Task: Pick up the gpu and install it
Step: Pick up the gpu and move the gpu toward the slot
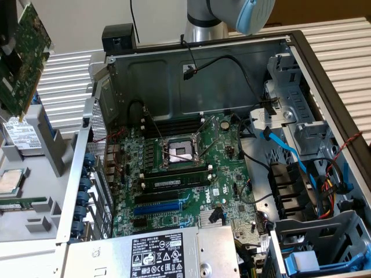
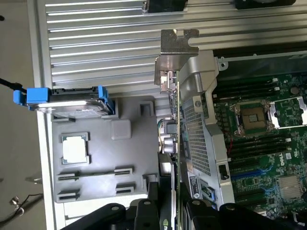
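The gpu (image 1: 22,55), a green circuit board, hangs tilted in the air at the exterior view's far left, above the grey parts tray (image 1: 49,153). In the wrist view the gpu (image 2: 176,139) shows edge-on, with its silver end bracket (image 2: 176,45) farthest from the camera. My gripper (image 2: 173,207) is shut on the card, one black finger (image 2: 144,211) on each side of it. The card is outside the open computer case (image 1: 116,75), whose green motherboard (image 1: 191,174) lies flat inside with blue and black slots (image 1: 156,207) near the front.
The tray holds a processor (image 1: 11,180), a hard drive in blue rails (image 2: 72,103) and a RAM stick (image 1: 20,204). Inside the case are a power supply (image 1: 156,255), loose cables (image 1: 278,145) and drive cages (image 1: 316,237). The arm's base (image 1: 232,14) stands behind the case.
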